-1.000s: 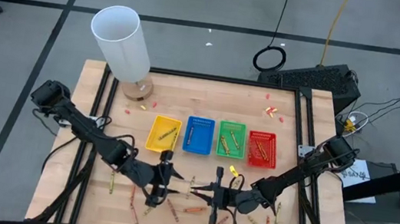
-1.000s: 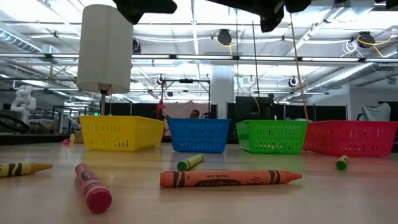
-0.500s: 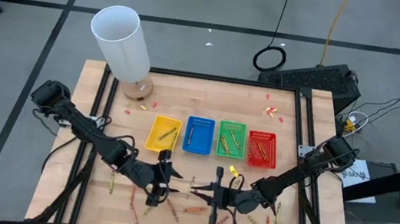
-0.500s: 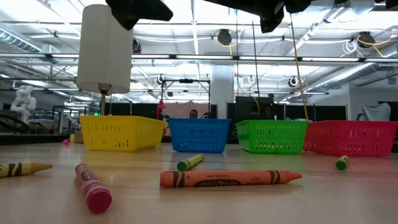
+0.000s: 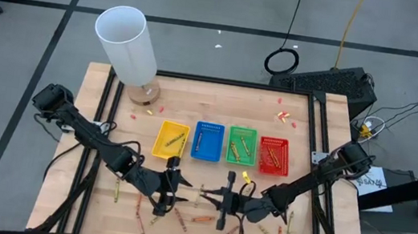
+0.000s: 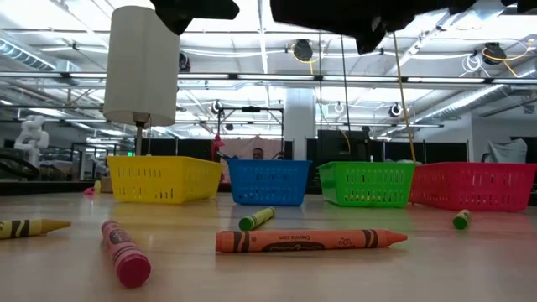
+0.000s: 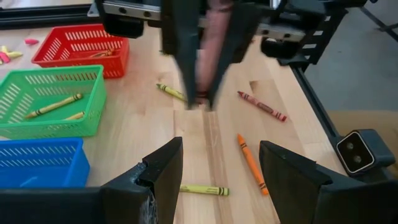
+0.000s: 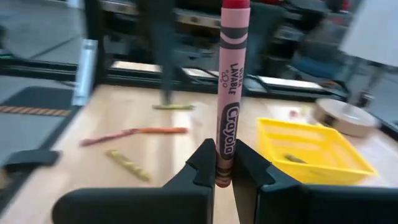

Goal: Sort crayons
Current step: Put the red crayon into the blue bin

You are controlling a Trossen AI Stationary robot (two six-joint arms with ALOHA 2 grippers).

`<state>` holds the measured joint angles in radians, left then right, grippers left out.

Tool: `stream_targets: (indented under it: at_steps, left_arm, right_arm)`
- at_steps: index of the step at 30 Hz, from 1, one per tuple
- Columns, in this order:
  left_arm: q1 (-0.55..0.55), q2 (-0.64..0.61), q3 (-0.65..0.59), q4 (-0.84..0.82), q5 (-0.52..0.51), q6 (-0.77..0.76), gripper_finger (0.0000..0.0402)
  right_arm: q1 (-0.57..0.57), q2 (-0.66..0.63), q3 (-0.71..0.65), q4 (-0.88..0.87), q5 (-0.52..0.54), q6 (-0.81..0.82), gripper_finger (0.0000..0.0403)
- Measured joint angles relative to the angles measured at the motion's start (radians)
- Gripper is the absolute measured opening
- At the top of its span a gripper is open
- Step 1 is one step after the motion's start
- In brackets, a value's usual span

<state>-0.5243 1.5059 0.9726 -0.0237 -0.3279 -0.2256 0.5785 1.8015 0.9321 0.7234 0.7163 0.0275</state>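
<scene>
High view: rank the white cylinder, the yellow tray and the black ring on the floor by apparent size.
1. White cylinder, clearly largest, though it stands tall and nearer the camera.
2. Yellow tray and black ring: too alike to rank.

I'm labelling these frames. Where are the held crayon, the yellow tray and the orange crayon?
Held crayon [image 8: 226, 106]: right wrist view, on its printed wrapper.
Yellow tray [image 6: 164, 179]: low view, on its front wall.
Orange crayon [image 6: 306, 241]: low view, on its wrapper, mid-length.

Both arms are dark, nearly black, built of slim jointed segments with rounded housings at the joints. Each end effector carries two matte black, wedge-shaped fingers [image 7: 160, 171] with smooth faces.
</scene>
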Motion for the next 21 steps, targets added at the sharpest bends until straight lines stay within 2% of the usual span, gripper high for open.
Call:
stream_targets:
  at_steps: [7,16,21]
  left_arm:
    - [-0.002,0.0,0.0,-0.001,-0.011,0.037,0.0212]
    - [-0.046,0.0,-0.01,-0.032,-0.075,0.05,0.0212]
    - [-0.103,0.0,-0.046,-0.03,-0.156,0.029,0.0212]
  right_arm:
    - [-0.058,-0.009,0.0,0.033,0.12,0.036,0.0013]
    - [-0.232,-0.009,0.0,0.02,0.119,0.167,0.0013]
    - [-0.341,-0.009,0.0,-0.064,0.108,0.294,0.0013]
